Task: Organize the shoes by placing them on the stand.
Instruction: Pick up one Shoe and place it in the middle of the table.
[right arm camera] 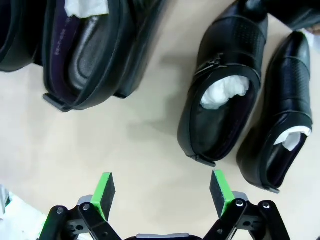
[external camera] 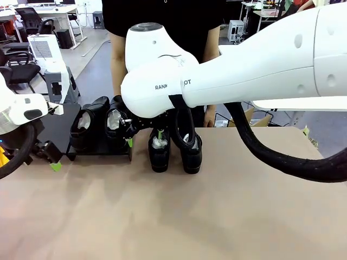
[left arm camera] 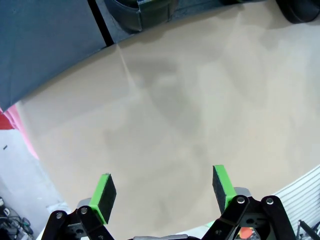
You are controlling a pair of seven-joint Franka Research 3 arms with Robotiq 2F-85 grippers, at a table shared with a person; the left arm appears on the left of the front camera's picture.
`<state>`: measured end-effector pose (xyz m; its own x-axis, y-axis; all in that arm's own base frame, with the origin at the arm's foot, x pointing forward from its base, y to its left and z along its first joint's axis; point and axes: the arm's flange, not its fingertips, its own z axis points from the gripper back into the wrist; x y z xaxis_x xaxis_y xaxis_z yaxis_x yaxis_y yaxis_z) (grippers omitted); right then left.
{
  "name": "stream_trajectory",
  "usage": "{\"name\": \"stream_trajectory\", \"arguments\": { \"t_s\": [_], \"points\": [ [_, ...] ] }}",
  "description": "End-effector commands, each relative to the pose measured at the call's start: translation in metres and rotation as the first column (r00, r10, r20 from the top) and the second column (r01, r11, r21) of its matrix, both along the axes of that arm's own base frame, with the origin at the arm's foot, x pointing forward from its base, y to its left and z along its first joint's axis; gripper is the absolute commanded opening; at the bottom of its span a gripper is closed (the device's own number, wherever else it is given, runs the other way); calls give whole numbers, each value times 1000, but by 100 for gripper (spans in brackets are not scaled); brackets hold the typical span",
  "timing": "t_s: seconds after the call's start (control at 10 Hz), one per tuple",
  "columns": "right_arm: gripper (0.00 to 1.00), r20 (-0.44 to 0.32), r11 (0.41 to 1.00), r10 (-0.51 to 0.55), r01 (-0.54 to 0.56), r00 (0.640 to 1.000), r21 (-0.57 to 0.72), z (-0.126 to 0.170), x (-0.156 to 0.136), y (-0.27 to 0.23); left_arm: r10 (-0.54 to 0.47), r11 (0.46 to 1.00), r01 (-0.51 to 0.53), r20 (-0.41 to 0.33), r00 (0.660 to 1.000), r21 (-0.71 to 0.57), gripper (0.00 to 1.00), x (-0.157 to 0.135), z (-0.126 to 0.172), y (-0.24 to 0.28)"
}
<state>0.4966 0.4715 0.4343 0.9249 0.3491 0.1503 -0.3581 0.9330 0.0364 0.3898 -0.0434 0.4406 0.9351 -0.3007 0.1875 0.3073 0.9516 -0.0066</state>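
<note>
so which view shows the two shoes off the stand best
Right wrist view: both shoes seen from above, paper showing. Front view has them partly behind the right arm; left wrist view gives perhaps a dark sliver.

The right gripper [right arm camera: 161,192] hangs with jaws spread over the bare tan table [right arm camera: 150,145], a first shoe [right arm camera: 220,100] and a second shoe [right arm camera: 282,110], both black and paper-stuffed, lying side by side beyond its picture-right pad, and a third shoe [right arm camera: 90,55] beyond its picture-left pad.
</note>
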Motion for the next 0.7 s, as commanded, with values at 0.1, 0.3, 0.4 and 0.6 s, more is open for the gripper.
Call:
{"name": "stream_trajectory", "arguments": {
  "t_s": [0.1, 0.3, 0.4, 0.6],
  "points": [
    [100, -30, 984, -176, 176, 984, -2, -17, 27, 5, 1, 1000, -1, 7, 1000, -1, 100, 2, 0, 2],
    [100, -72, 979, -198, 201, 978, 28, -34, 52, 7, 1, 1000, -1, 7, 1000, -1, 100, 2, 0, 2],
    [100, -69, 977, -204, 207, 976, 40, -35, 56, 11, 1, 1000, -1, 7, 1000, -1, 100, 2, 0, 2],
    [87, -69, 968, -248, 249, 966, 8, -38, 66, 11, 1, 1000, -1, 7, 1000, -1, 100, 2, 0, 2]
  ]
}}
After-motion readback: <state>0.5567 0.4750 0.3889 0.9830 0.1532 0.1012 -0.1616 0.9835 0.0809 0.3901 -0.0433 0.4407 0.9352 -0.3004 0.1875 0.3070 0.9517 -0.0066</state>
